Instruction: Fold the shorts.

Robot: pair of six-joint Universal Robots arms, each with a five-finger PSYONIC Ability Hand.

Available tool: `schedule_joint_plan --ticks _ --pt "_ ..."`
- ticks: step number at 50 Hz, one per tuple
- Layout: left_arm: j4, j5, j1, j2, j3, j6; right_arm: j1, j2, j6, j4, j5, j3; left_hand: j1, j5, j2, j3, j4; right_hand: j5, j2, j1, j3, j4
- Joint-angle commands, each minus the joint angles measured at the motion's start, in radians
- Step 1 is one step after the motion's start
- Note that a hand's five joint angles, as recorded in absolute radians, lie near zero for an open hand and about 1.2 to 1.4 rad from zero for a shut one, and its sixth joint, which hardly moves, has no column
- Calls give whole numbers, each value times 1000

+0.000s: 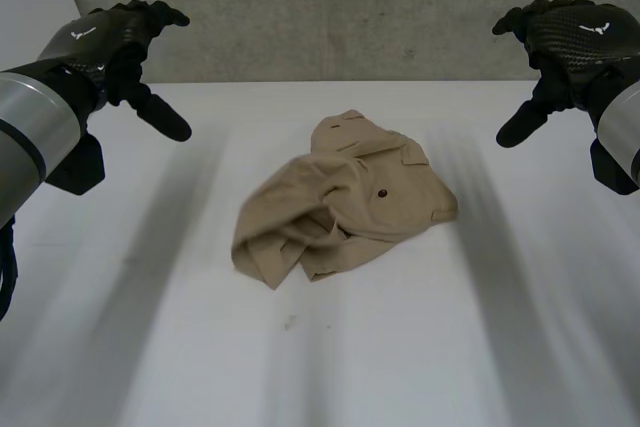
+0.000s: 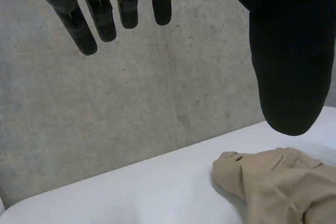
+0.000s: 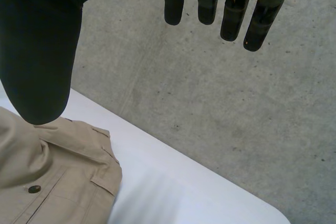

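Presently: tan shorts (image 1: 345, 197), crumpled heap mid table (image 1: 150, 347); soft, light, limp. Take hold at far edge, seemingly the waistband. Left hand (image 1: 105, 47), right hand (image 1: 570, 37): raised, fingers apart, empty.

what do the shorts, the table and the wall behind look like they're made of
Shorts: tan woven cloth, likely cotton twill, matte; it creases softly and carries a dark button. Table: smooth white top, perhaps laminate or painted board, with a faint sheen. Wall: looks like bare concrete, grey, mottled and pitted, matte.
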Motion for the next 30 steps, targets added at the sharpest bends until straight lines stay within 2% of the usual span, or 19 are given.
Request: schedule_joint_plan --ticks 1,6,13,16,20,23,25,26,27,29,30 --pt "5 0 0 -47 -6 7 3 2 0 -12 -3 9 -28 -30 -20 -36 -26 -69 -45 -29 -33 -59" --pt "16 -1 -17 -118 -18 3 17 11 -34 -46 -33 29 -22 -24 -14 -30 -21 -69 -45 -29 -33 -59" --pt "108 -10 -155 -346 9 6 39 86 -207 -52 -85 57 -1 -3 6 -9 0 -69 -45 -29 -33 -59" --pt "117 -53 -190 -445 55 4 66 133 -285 -53 -78 58 19 17 27 11 20 -69 -45 -29 -33 -59" --pt "125 -164 -219 -573 138 7 78 181 -330 -63 -76 58 92 90 100 84 94 -69 -45 -29 -33 -59" --pt "148 -217 -242 -655 203 10 78 228 -338 -66 -76 51 245 243 252 237 246 -69 -45 -29 -33 -59" --pt "163 -242 -245 -702 233 12 75 262 -333 -67 -75 43 573 571 580 565 574 -69 -45 -29 -33 -59" --pt "168 -248 -245 -715 239 16 75 268 -332 -67 -75 42 862 860 870 854 863 -69 -45 -29 -33 -59" --pt "169 -248 -245 -713 238 21 75 273 -330 -67 -75 40 1016 1014 1024 1008 1017 -69 -45 -29 -33 -59" --pt "169 -248 -248 -709 235 30 73 285 -329 -73 -75 37 1184 1182 1192 1176 1185 -69 -45 -29 -33 -59" --pt "169 -244 -255 -703 227 45 73 290 -329 -76 -73 35 1184 1182 1192 1176 1186 -69 -45 -29 -33 -59"
